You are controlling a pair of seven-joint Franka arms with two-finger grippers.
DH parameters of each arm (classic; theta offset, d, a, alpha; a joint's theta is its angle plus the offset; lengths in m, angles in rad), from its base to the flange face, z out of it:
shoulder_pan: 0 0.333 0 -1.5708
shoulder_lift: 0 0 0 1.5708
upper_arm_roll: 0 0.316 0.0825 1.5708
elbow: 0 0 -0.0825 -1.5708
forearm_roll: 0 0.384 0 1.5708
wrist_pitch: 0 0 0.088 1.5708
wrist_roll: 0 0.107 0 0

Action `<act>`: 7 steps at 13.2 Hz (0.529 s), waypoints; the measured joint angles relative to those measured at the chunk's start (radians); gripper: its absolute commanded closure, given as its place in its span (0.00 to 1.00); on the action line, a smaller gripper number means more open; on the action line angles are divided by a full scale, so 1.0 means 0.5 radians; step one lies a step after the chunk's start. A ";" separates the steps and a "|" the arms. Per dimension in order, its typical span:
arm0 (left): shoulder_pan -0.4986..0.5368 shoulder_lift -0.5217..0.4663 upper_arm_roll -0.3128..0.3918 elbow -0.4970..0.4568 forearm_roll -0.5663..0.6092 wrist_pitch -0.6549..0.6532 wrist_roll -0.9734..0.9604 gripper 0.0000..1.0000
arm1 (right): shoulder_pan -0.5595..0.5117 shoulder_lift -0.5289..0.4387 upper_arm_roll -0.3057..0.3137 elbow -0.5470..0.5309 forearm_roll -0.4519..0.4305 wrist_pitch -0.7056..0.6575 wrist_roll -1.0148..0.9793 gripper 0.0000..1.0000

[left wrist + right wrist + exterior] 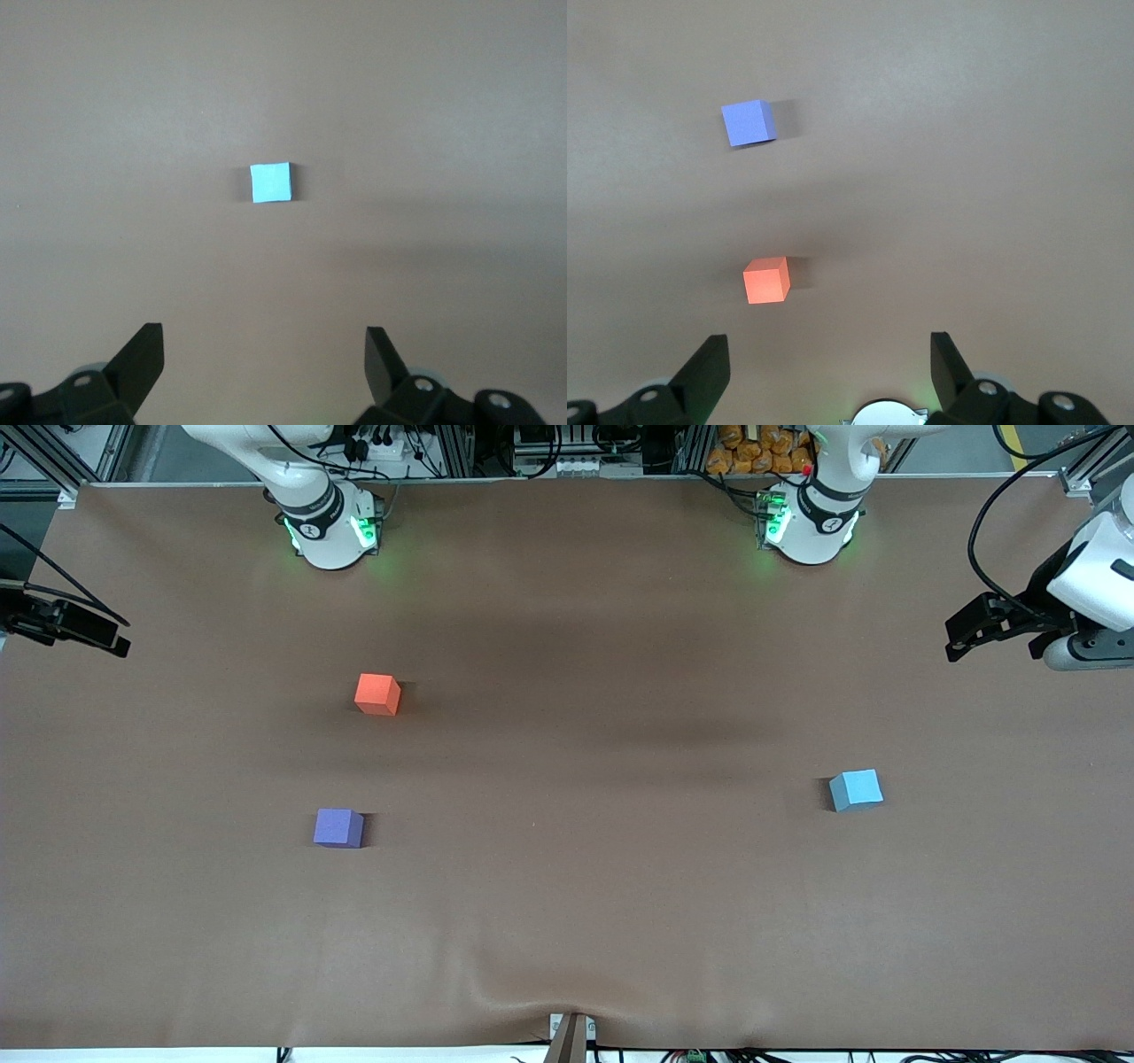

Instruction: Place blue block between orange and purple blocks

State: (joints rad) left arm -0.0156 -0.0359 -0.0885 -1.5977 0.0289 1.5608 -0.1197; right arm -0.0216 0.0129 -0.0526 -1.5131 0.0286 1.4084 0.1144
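The blue block (856, 790) is a light sky-blue cube on the brown table toward the left arm's end; it also shows in the left wrist view (270, 182). The orange block (377, 693) and the purple block (338, 827) sit toward the right arm's end, the purple one nearer the front camera; both show in the right wrist view, orange (765, 280) and purple (749, 122). My left gripper (957, 642) is raised at the left arm's end of the table, open and empty (264, 354). My right gripper (120, 642) is raised at the right arm's end, open and empty (829, 359).
The brown table cover (567, 921) has a wrinkle near its front edge at the middle. The two arm bases (332, 527) (811, 522) stand along the back edge. Cables and clutter lie past the back edge.
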 measured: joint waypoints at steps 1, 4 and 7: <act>0.003 0.001 0.002 0.000 0.000 -0.007 0.000 0.00 | 0.000 0.000 0.000 0.000 0.000 0.000 0.000 0.00; 0.036 0.002 0.010 0.002 0.000 -0.008 0.000 0.00 | 0.000 0.000 0.001 0.000 0.001 0.000 0.000 0.00; 0.039 0.003 0.024 0.008 0.000 -0.008 0.000 0.00 | 0.000 0.000 0.001 0.000 0.002 -0.001 0.000 0.00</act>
State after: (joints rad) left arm 0.0039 -0.0342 -0.0767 -1.5939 0.0290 1.5566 -0.1199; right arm -0.0216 0.0129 -0.0522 -1.5132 0.0295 1.4078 0.1144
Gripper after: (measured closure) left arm 0.000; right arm 0.000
